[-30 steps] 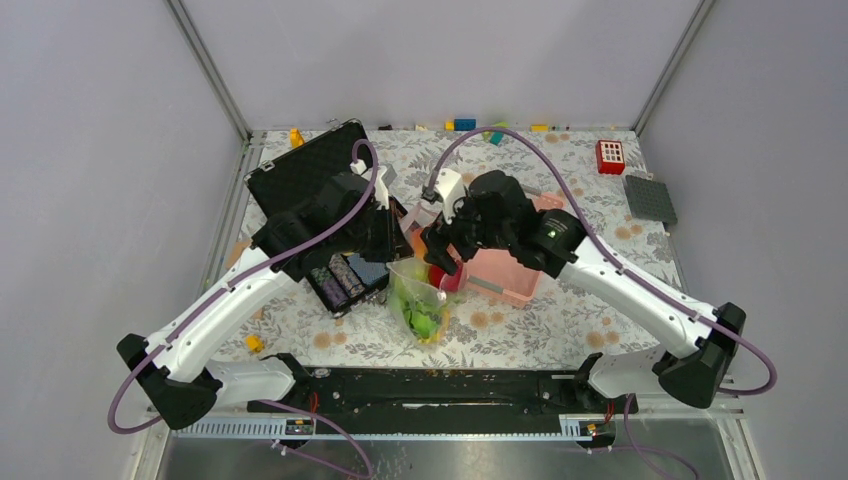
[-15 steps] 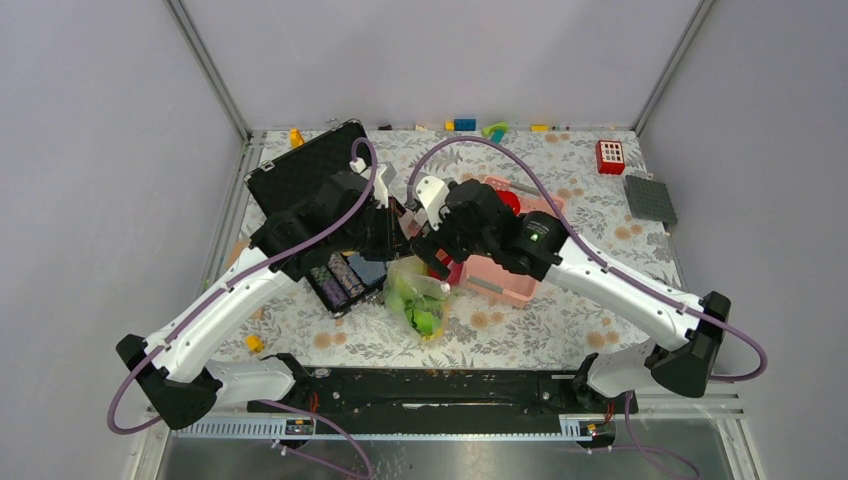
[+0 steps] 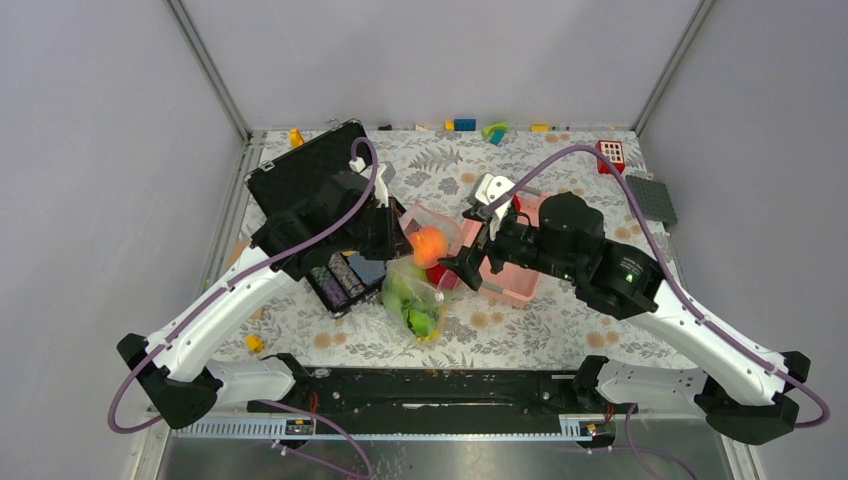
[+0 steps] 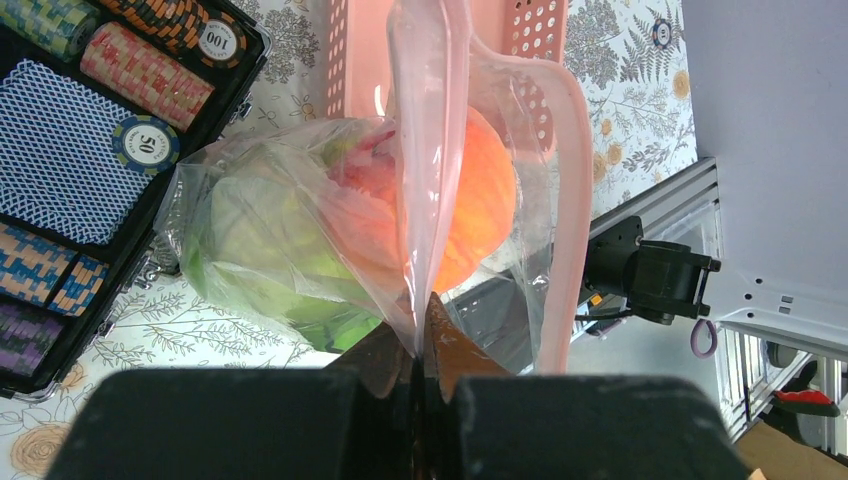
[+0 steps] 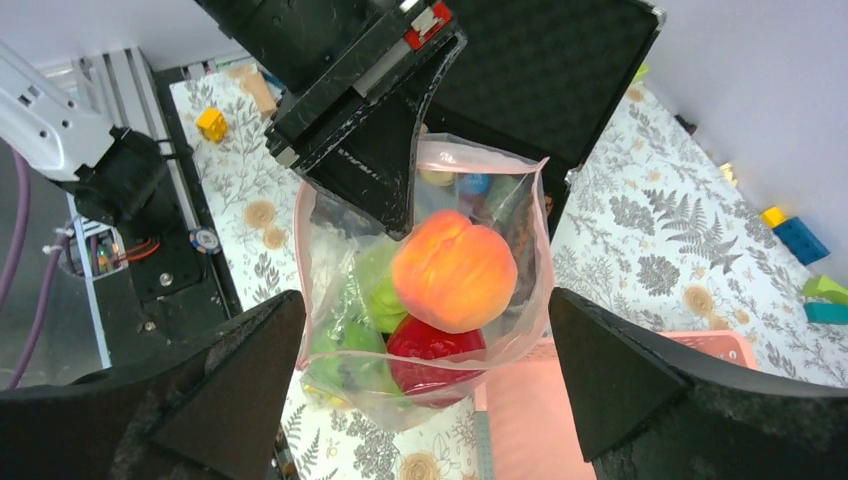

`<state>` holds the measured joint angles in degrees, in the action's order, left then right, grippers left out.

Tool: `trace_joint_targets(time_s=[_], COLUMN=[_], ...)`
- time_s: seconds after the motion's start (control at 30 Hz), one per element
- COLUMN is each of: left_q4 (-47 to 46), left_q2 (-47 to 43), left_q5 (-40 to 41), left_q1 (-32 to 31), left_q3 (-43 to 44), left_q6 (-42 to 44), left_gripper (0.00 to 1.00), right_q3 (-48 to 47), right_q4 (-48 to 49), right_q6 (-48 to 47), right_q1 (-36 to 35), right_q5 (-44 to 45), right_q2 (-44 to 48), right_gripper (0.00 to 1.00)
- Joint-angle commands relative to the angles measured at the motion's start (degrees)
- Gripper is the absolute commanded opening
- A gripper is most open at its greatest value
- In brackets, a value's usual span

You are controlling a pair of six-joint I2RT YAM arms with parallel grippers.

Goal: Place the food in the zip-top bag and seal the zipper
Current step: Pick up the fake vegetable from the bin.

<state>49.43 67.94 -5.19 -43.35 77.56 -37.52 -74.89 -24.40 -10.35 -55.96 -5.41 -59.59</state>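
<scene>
Quick note from my remote session. The bag point(image 5: 482, 152) was around the middle of the worktop point(image 3: 560, 320), between the chip case point(image 3: 345, 275) on the left and the basket point(image 3: 512, 275) on the right. It hung from my left hand point(image 4: 418, 335), which was pinched tight on one edge of the mouth. I couldn't tell if the bottom actually rested on the worktop.

Inside were green fruit point(image 5: 375, 290) low down, a red apple point(image 5: 430, 350) above that, and the orange point(image 5: 455, 270) perched right up at the mouth. My right hand point(image 5: 427, 300) was spread wide open in front of the bag with nothing in it.

My read on handling: that film is thin, floppy and slick, so grabbing the belly of it would just crumple it and shove the food around. The zipper point(image 4: 428, 150) strip is the only stiffish part, so that's where I'd take hold, at the end opposite the left hand, then pull the mouth flat. The toy food looked light but bulky. With the orange riding that high, I figured it needed nudging down, or the seal would bulge and pop open.
</scene>
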Motion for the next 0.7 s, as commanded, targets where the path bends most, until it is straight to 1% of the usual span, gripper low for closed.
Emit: trace_joint_targets(time_s=[0.0,0.03,0.13,0.23,0.3,0.47,0.6,0.67], left_q4=[-3.9,-4.0,-4.0,-3.9,-4.0,-4.0,-4.0,-4.0], left_q2=[-1.7,-1.9,-2.3,-2.4,-2.5,-2.6,-2.7,-2.7], left_q5=[1.9,2.0,2.3,1.7,1.7,1.2,1.4,1.2], left_q1=[-0.2,-0.2,-0.2,-0.2,-0.2,-0.2,-0.2,-0.2], left_q3=[2.1,1.9,1.4,1.1,0.8,0.6,0.3,0.2], left_q6=[0.0,-0.2,-0.3,-0.5,-0.6,-0.7,-0.7,-0.6], left_gripper=[0.0,0.0,0.0,0.0,0.0,0.0,0.0,0.0], right_q3=[2.5,3.1,3.6,3.7,3.7,3.8,3.5,3.5], right_q4=[5.2,5.9,6.7,6.7,6.7,6.7,6.8,7.1], right_q6=[1.1,0.8,-0.1,0.0,0.5,3.8,4.8,6.2], right_q1=[-0.2,-0.2,0.3,1.8,4.1,16.2,22.8,25.5], right_q5=[5.8,8.5,12.5,14.0,13.7,8.2,8.4,6.4], right_q2=[1.9,2.5,3.6,4.1,4.1,1.0,-4.5,-7.4], right_gripper=[1.0,1.0,1.0,1.0,1.0,1.0,1.0,1.0])
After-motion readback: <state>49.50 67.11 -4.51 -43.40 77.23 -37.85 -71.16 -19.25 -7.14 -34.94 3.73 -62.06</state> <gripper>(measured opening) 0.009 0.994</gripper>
